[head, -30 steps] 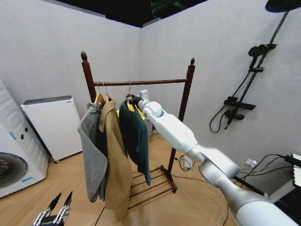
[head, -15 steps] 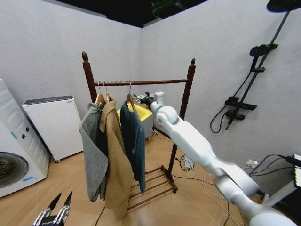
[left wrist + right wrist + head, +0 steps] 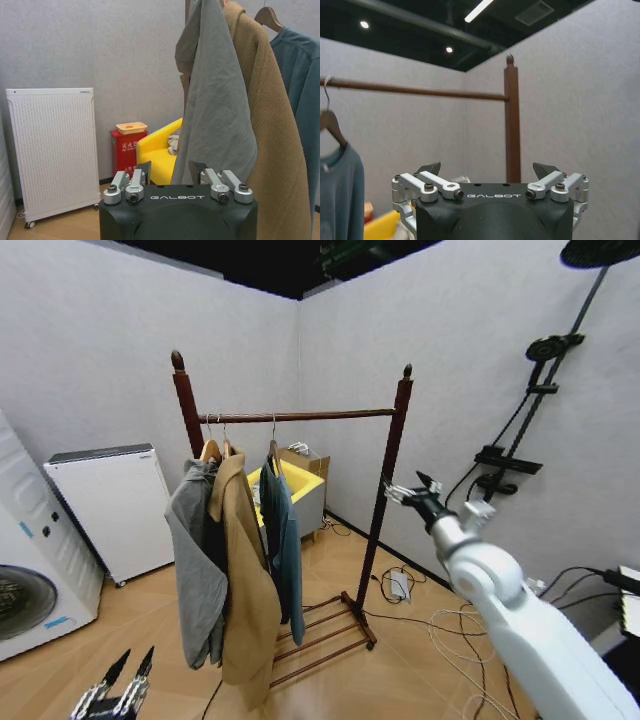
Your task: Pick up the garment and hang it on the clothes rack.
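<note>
At the far left, low in the head view, we see the left gripper [image 3: 112,695] parked well above the floor, its fingers spread apart and holding nothing; its own wrist view confirms the gap between the jaws and looks across at the hanging clothes.

Moving right, the clothes rack [image 3: 290,416] carries three items on its horizontal bar: a grey garment [image 3: 198,570], a long tan coat [image 3: 245,590], and then the garment [image 3: 283,550] of the task, dark teal, suspended from its wooden hanger [image 3: 272,448] with the hook over the bar. It hangs free, touching nothing but the coat beside it.

Further right, beyond the rack's right upright, we find the right gripper [image 3: 413,493]. A second ago it sat at the hanger, against the collar of the garment; half a second ago it had drawn back just clear of the hanger; now it stands well apart from the rack, on the other side of the upright. Its fingers are splayed and empty, as the right wrist view also shows, with the bar and upright ahead of it and the teal cloth at the edge.

We judge from this that the release has been made and the arm is retreating: the garment rests on the rack unaided, so the task appears essentially complete.
</note>
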